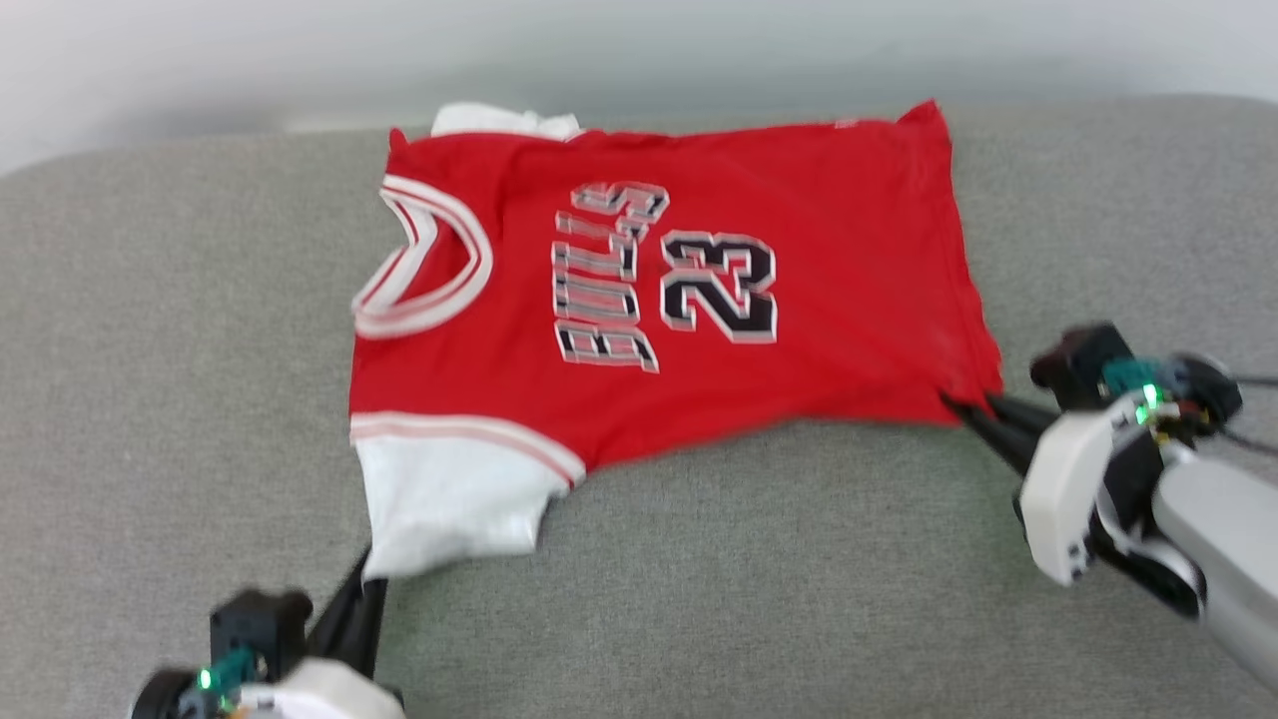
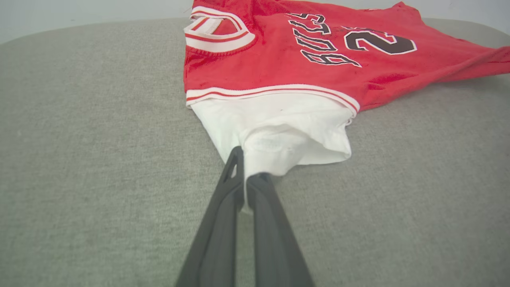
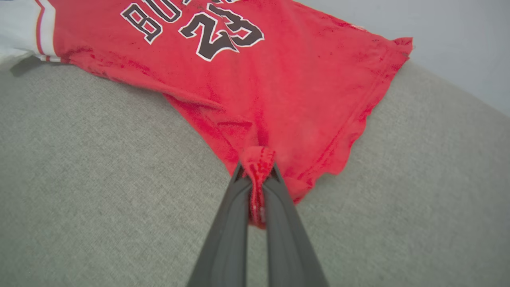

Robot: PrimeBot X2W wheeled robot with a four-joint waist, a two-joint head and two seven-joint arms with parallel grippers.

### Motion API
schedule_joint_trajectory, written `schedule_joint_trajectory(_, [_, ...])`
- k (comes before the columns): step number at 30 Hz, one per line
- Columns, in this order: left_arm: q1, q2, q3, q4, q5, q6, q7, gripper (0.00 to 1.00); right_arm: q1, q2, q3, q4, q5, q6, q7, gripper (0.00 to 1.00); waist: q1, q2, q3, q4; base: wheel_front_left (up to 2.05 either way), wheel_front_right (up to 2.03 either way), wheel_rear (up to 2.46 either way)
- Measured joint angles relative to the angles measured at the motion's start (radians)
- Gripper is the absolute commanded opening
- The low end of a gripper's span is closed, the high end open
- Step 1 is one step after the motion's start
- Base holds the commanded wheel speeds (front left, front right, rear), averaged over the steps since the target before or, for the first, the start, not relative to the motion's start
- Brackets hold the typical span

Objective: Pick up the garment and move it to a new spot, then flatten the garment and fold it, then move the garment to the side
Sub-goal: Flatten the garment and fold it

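Head view: the garment lies face up across the grey cushion, collar to the robot's left and hem to its right. The left gripper meets the near white sleeve, and the right gripper meets the near hem corner — the picture is soft, so the grips are hard to judge here.

Left wrist view: the fingers are pinched shut on the sleeve's cuff.

Right wrist view: the fingers are clamped on a bunched fold of red hem.

This looks like flattening. Draw both grips apart evenly and low over the cushion, taking the slack out of the near edge without dragging the whole garment — the far sleeve seems tucked under and will need spreading.
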State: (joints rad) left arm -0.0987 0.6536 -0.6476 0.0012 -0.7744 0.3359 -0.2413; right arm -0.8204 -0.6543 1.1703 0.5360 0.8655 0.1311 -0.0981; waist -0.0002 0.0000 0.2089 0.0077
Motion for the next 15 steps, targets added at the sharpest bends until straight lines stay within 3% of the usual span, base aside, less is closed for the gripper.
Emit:
schedule_joint_trajectory(7, [0.23, -0.005, 0.001, -0.098, -0.063, 0.071, -0.009, 0.0, 0.203, -0.06, -0.045, -0.07, 0.018, 0.0, 0.012, 0.0, -0.0001, 0.0, -0.094, -0.012, 0.0, 0.0, 0.0])
schedule_joint_trajectory(15, [0.399, -0.016, -0.032, -0.125, -0.096, 0.083, -0.013, 0.0, 0.434, -0.114, -0.147, -0.153, 0.013, 0.0, 0.05, 0.0, -0.0001, 0.0, -0.185, -0.015, 0.0, 0.0, 0.0])
